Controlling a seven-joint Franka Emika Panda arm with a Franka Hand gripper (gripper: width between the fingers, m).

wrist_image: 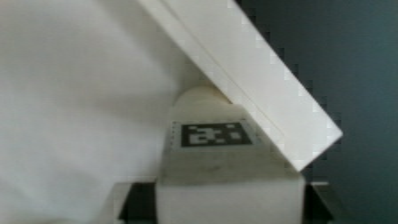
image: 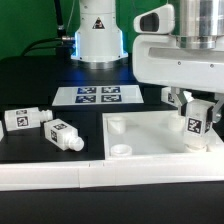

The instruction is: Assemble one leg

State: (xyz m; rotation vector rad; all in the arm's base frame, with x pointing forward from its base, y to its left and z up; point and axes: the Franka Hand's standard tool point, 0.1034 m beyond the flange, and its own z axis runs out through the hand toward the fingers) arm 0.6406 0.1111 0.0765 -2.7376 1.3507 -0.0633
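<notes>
Beside pincer (image: 196,113): spare legs (image: 45,124), marker board (image: 99,95)

A black bench (image: 30,85) fills the scene, the marker board (image: 98,95) lying at twelve o'clock under bluish light.

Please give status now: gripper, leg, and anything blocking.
Gripper shut on small white tagged peg leg, held upright above the large white square panel, near its corner on the exterior view's right. Nothing seen blocking.
</notes>
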